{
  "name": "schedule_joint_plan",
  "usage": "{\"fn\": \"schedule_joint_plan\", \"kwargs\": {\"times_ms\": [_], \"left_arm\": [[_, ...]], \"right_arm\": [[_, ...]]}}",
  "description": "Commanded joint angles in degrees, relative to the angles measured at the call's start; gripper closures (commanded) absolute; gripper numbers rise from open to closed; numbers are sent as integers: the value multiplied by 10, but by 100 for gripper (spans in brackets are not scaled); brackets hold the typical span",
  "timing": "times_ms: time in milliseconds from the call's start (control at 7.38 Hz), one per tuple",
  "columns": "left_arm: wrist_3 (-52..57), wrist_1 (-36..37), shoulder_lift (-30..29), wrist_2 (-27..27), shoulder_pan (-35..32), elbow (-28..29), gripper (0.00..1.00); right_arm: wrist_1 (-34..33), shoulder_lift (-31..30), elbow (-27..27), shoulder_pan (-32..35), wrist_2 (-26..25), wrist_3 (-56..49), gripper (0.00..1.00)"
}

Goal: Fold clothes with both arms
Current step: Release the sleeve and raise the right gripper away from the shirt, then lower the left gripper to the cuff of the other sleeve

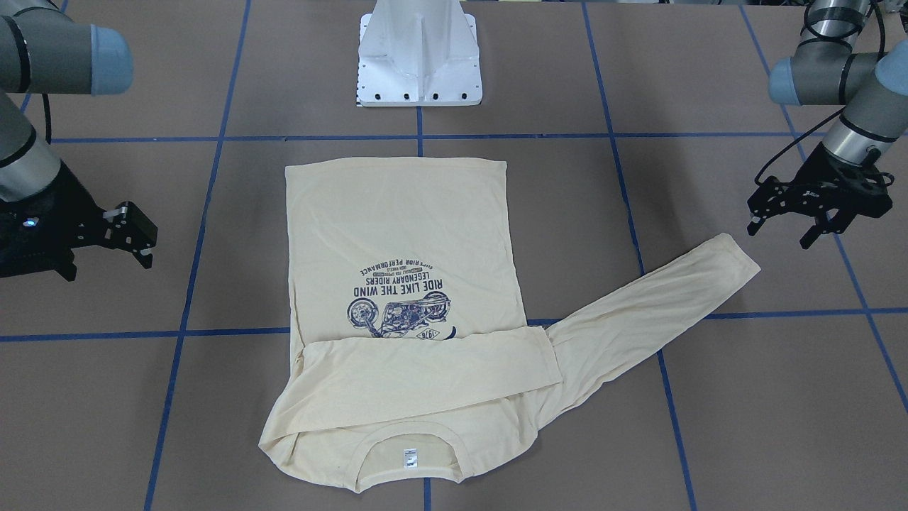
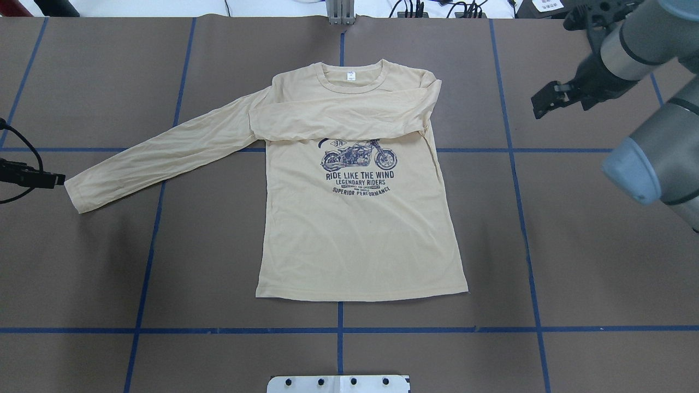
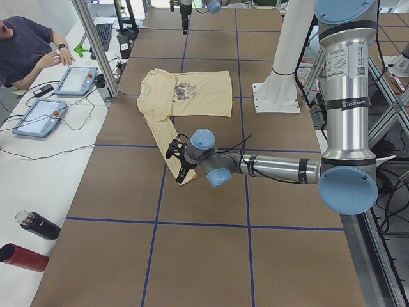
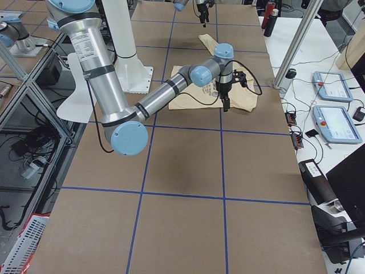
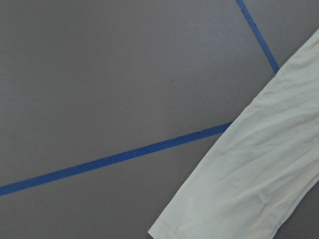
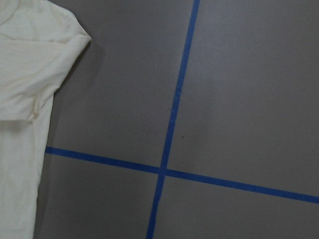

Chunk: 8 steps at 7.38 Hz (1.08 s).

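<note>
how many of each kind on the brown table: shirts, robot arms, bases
shirt: 1
arms: 2, left arm and right arm
base: 1
total: 4
</note>
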Motion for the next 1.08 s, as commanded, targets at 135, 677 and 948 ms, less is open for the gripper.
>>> {"fn": "schedule_joint_plan", "kwargs": {"times_ms": [135,677,948], "left_arm": [[-24,-3,0,63,72,2,1],[-21,-1,-5,85,95,13,33],[-20,-2,-3,84,96,13,46]], "right_arm": [[78,-85,18,2,1,-11,0],[78,-84,18,1,1,-10,0],[78,-83,19,0,2,-7,0]]}}
